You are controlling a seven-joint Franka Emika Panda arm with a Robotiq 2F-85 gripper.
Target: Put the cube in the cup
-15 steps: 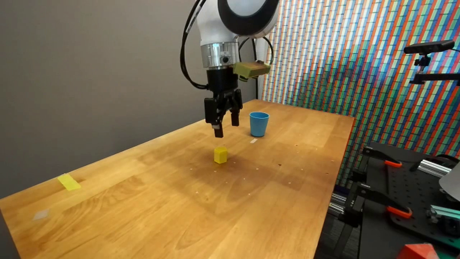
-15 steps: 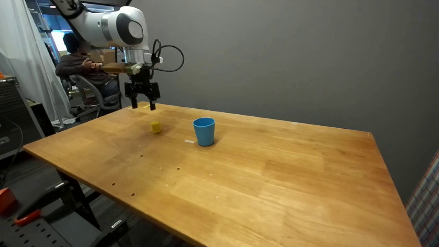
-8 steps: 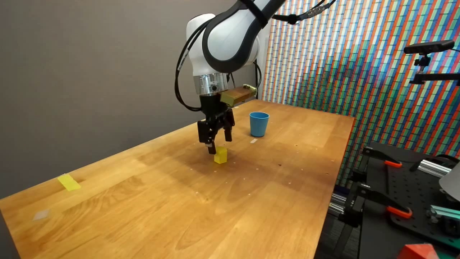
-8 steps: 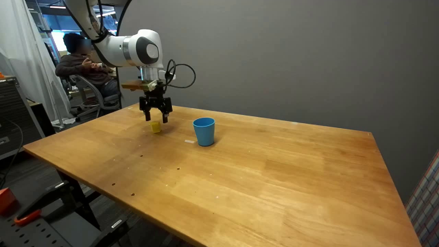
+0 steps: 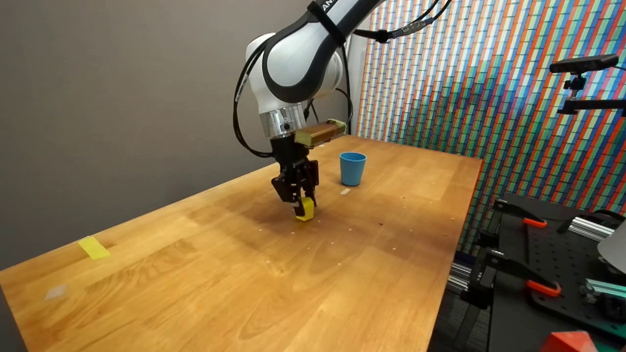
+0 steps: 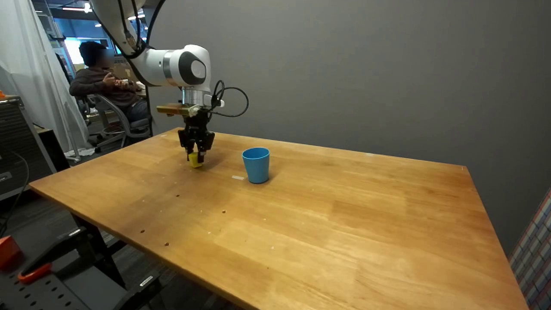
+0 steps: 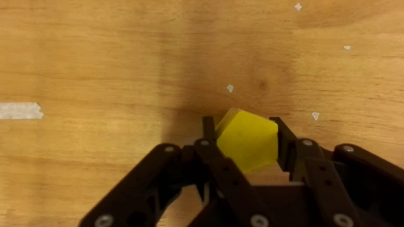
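The yellow cube (image 7: 252,142) rests on the wooden table between the black fingers of my gripper (image 7: 245,137). Both finger pads (image 7: 284,146) meet its sides, so the gripper is shut on it. A flat face of the cube looks up at the camera, and part of its lower left edge is covered by a finger. In the exterior views the cube (image 5: 308,209) is low at the fingertips, at table level. A blue cup (image 6: 257,168) stands upright a short way off, apart from the gripper. The wrist view does not include the cup.
A white tape strip (image 6: 238,177) lies on the table between cube and cup. Flat yellow tape (image 5: 94,247) is stuck near the wall-side edge. A grey wall (image 6: 344,77) runs along the table. A black bench with clamps (image 5: 525,281) stands beside it. A person (image 6: 105,84) sits behind.
The gripper has come down from above onto the cube, and its fingers have gone from open to shut on it. The cube has shifted slightly. The cup has not moved.
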